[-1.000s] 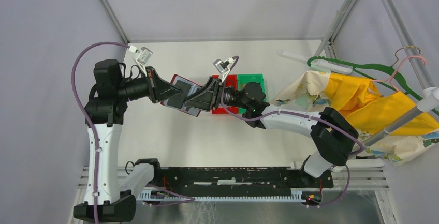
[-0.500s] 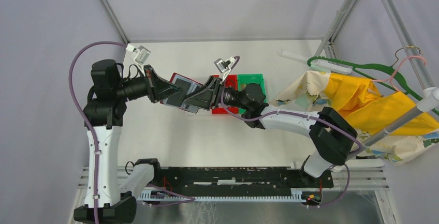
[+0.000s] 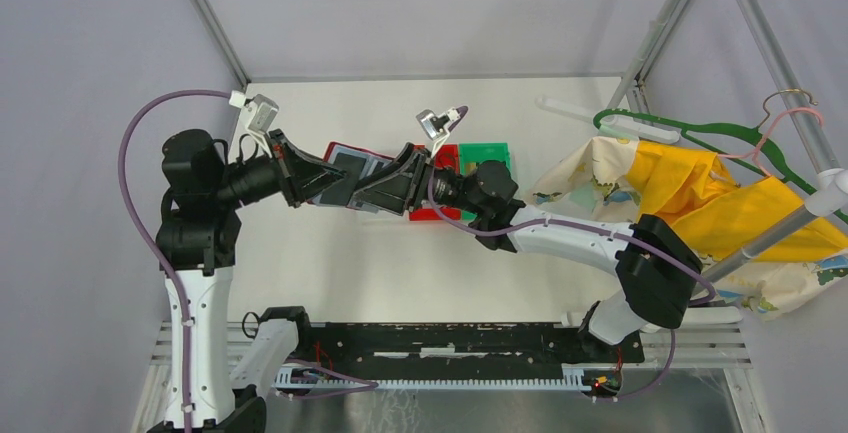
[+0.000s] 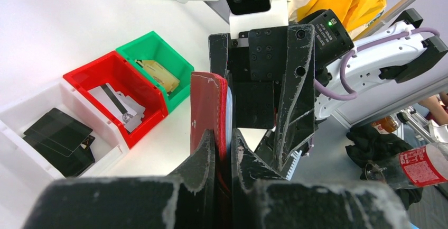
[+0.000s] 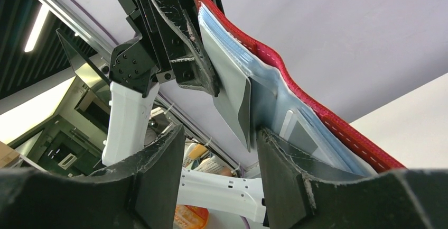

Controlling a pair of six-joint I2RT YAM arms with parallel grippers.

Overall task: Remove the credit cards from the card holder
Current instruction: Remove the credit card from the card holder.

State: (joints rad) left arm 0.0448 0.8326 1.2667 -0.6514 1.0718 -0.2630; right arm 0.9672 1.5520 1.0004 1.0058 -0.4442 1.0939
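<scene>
On the red label of a clear plastic bottle (image 4: pixel 417 165), low at the right of the left wrist view, white print too small to read. On the cards in the bins, nothing large enough to make out.

Left jaws pressed together on the lower edge of the small red folding card holder (image 4: pixel 208 107), held upright in the air above the white desk (image 3: pixel 400 253), left of the bins. Right jaws spread, set to either side of a grey card-like sheet (image 5: pixel 235 97) standing out from the holder's pale blue-grey pocket leaves (image 5: pixel 274 99). Impossible to tell whether either finger touches it.

In the red plastic bin (image 4: pixel 150 123), pale cards with a dark stripe (image 4: pixel 119 102). In the green plastic bin (image 4: pixel 178 98), a gold-tan card (image 4: pixel 158 75). In the white bin (image 4: pixel 37 89), flat black rectangular pieces (image 4: pixel 58 134).

From above, holder partly hidden by both grippers' fingers, with its red top edge and much of one blue-grey face showing.
</scene>
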